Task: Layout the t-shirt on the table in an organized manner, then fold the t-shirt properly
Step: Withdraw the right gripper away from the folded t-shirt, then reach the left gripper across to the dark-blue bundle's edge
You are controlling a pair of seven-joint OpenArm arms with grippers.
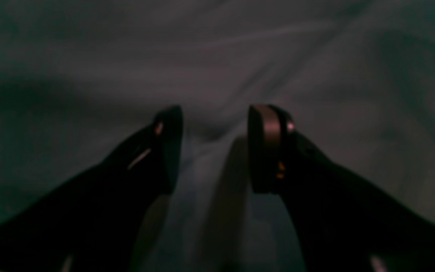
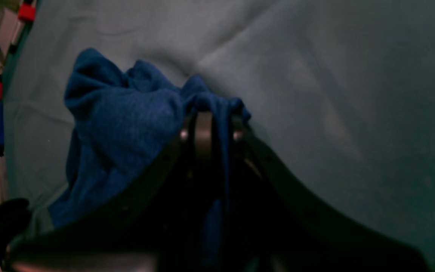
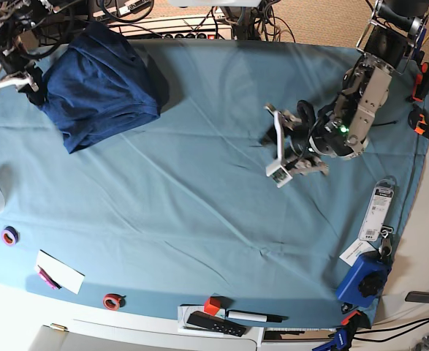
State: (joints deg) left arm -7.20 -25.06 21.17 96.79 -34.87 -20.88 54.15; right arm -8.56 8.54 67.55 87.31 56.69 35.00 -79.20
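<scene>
We see one dark navy-blue heathered fabric t-shirt (image 3: 101, 84), bunched in a heap near the far left corner of the tabletop (image 3: 199, 219), which is draped in light teal-blue cloth. The right gripper (image 2: 210, 122) is at that heap: in the right wrist view its jaws are pressed together on a fold of the blue fabric, which runs up between them and spills away to their left. The left gripper (image 1: 215, 147) hovers well apart from the t-shirt, toward the far right edge, jaws spread with only teal cloth between them. We count two arms and one shirt. The shirt's sleeves and collar are lost in the crumple, and its underside is hidden. The left wrist view is dark and blurred; the right arm is cut off at the base view's far left corner.
</scene>
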